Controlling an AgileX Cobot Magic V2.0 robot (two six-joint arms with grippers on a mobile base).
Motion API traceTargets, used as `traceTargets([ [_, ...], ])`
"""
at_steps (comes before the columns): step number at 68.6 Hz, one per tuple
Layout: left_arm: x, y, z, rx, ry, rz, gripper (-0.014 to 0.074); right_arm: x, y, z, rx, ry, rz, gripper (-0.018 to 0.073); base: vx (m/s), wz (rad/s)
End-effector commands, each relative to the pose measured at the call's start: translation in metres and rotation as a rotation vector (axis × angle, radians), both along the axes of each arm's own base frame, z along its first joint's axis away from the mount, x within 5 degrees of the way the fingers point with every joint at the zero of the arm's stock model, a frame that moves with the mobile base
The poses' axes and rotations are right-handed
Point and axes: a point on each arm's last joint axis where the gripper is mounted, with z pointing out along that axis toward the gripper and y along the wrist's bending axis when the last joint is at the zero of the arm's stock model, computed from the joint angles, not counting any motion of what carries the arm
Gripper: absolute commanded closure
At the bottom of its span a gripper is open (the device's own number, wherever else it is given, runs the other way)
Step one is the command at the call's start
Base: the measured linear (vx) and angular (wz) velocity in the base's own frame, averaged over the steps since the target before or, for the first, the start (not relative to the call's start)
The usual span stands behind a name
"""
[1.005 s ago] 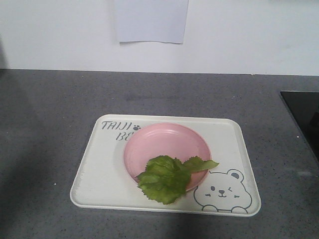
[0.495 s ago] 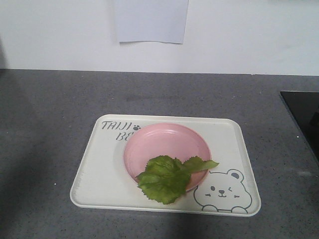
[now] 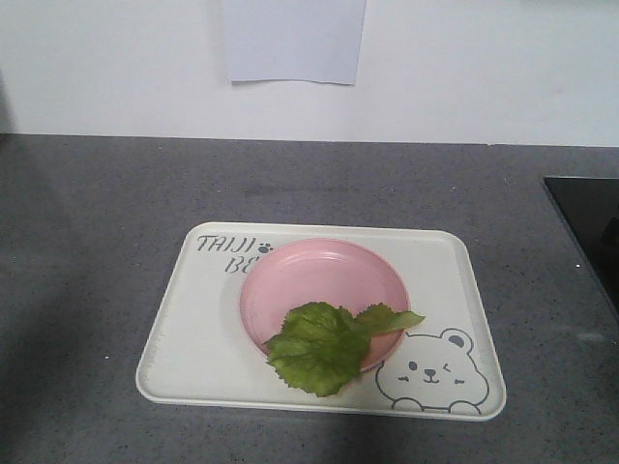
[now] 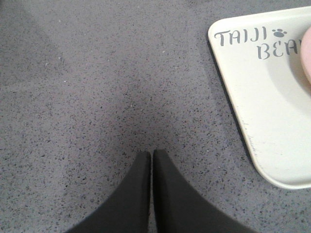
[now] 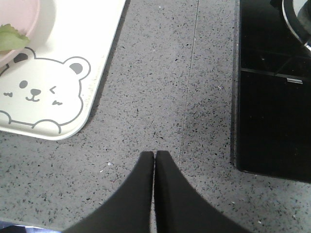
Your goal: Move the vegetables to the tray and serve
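Left pincer (image 4: 151, 154) closed, tips together, holding nothing, over bare grey speckled counter (image 4: 97, 87) left of tray (image 4: 262, 121). Right pincer (image 5: 154, 155) likewise closed, empty, above counter between tray and black cooktop (image 5: 272, 97). Lettuce leaf (image 3: 324, 348) lies on near rim of pink plate (image 3: 319, 280), overhanging onto tray. White wall behind, paper sheet (image 3: 293, 41) stuck on it.

Bright green lettuce leaf (image 3: 319, 348), pink plate (image 3: 324, 285), cream tray (image 3: 193, 329) with grey lettering and bear, speckled grey counter (image 3: 97, 213).
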Motion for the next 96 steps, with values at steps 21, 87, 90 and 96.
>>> traceTargets([
  [21,-0.053,0.012,-0.070,-0.197,-0.421,0.123,0.0603,0.003,0.000,0.011,-0.004,-0.074,0.004,0.0569,0.00,0.00],
  [87,-0.072,0.013,-0.107,-0.173,-0.656,0.086,0.0602,0.003,0.000,0.010,-0.004,-0.071,0.004,0.0569,0.00,0.00],
  [90,-0.072,0.012,-0.106,-0.172,-0.657,0.080,0.0602,0.003,0.000,0.010,-0.004,-0.070,0.004,0.0569,0.00,0.00],
  [96,-0.072,0.011,-0.106,-0.167,-0.657,0.063,0.0602,0.003,0.000,0.010,-0.004,-0.070,0.004,0.0569,0.00,0.00],
])
